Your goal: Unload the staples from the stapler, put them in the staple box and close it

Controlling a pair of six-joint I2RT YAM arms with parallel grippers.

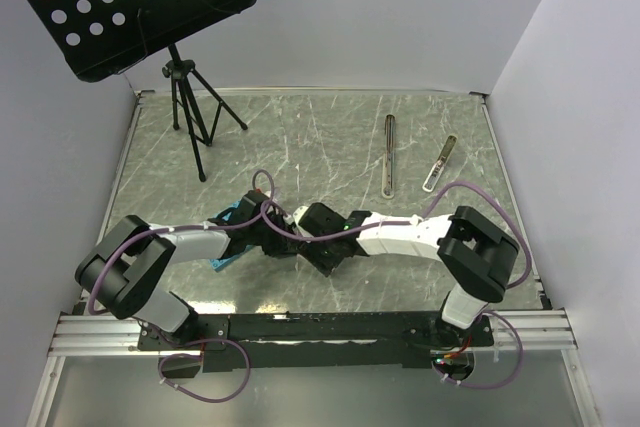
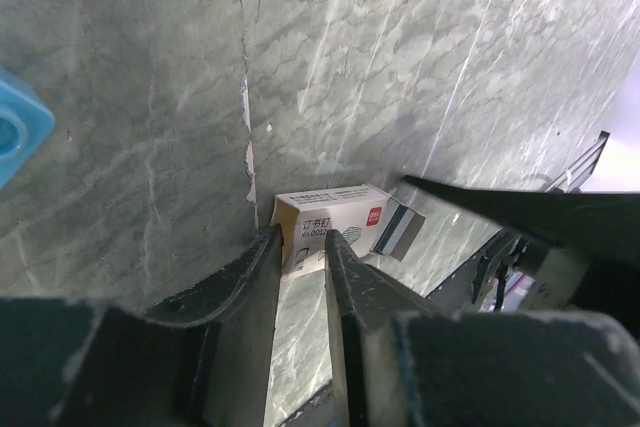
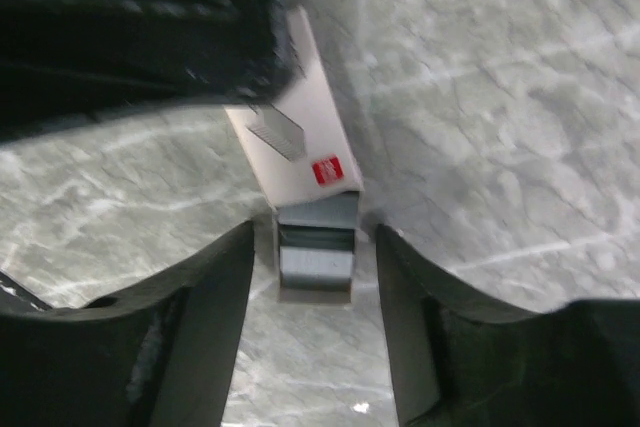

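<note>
The stapler, slim and dark with a pale top, lies at the back right, far from both grippers. In the middle, my left gripper is nearly shut, with its fingertips on one end of a small white staple box that has a red mark. A grey inner drawer sticks out of the box's other end. My right gripper is open, with one finger on each side of that drawer and touching nothing.
A slim silvery metal piece lies right of the stapler. A blue studded plate lies under the left arm. A music stand on a tripod stands at the back left. White walls enclose the table.
</note>
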